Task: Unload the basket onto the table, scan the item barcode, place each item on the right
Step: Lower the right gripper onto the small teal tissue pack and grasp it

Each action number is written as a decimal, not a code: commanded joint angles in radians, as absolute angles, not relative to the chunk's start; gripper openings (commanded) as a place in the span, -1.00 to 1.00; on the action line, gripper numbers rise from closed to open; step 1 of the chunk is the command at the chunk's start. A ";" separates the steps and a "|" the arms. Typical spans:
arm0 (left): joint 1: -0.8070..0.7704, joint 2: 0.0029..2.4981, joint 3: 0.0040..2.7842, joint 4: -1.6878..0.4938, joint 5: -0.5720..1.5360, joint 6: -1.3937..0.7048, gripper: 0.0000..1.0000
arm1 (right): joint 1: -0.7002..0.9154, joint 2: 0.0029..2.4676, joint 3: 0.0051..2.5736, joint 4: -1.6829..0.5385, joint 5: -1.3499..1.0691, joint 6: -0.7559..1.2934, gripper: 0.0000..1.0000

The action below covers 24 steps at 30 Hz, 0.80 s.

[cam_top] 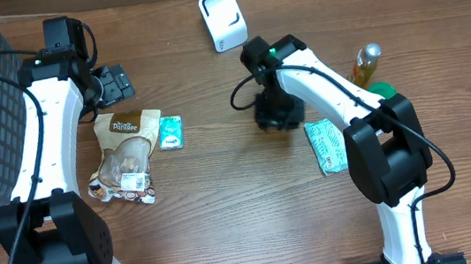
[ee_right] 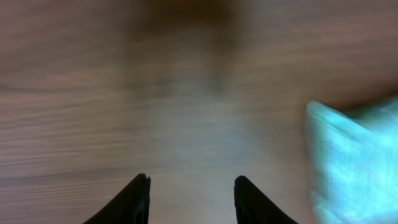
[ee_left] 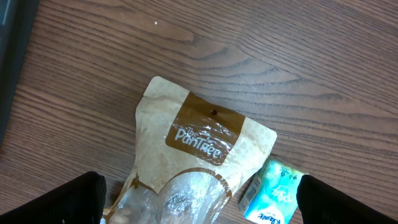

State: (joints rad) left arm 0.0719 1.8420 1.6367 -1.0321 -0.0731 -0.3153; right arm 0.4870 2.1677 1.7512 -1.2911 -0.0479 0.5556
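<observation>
We take the teal packet [cam_top: 326, 146] as the item. It lies flat at 4 o'clock from our right gripper [ee_right: 193, 198], its long axis running 11 to 5 overhead; we cannot tell which end leads. The jaws stand narrowly apart, holding nothing. We should pinch across the short width, then face the barcode toward the white scanner [cam_top: 223, 20] at 12 o'clock. Our left gripper [ee_left: 202, 199] hangs wide, empty.

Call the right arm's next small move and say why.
Probably shift the right gripper over the teal pack. Its jaws stand apart with nothing between them, and in the wrist view the pack lies off to one side. That view is blurred, so the alignment is a guess.
</observation>
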 commanded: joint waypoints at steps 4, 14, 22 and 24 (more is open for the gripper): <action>0.066 1.832 1.645 -1.032 -0.085 -0.315 0.99 | 0.533 2.162 1.723 -1.030 -0.307 0.515 -0.11; 0.066 1.832 1.645 -1.032 -0.085 -0.315 0.99 | 0.674 2.164 1.700 -0.728 -0.262 0.527 -0.04; 0.066 1.832 1.645 -1.032 -0.085 -0.315 0.99 | 0.756 2.171 1.700 -0.605 -0.047 0.637 -0.05; 0.066 1.832 1.645 -1.032 -0.085 -0.315 1.00 | 0.766 2.171 1.700 -0.584 0.006 0.648 -0.05</action>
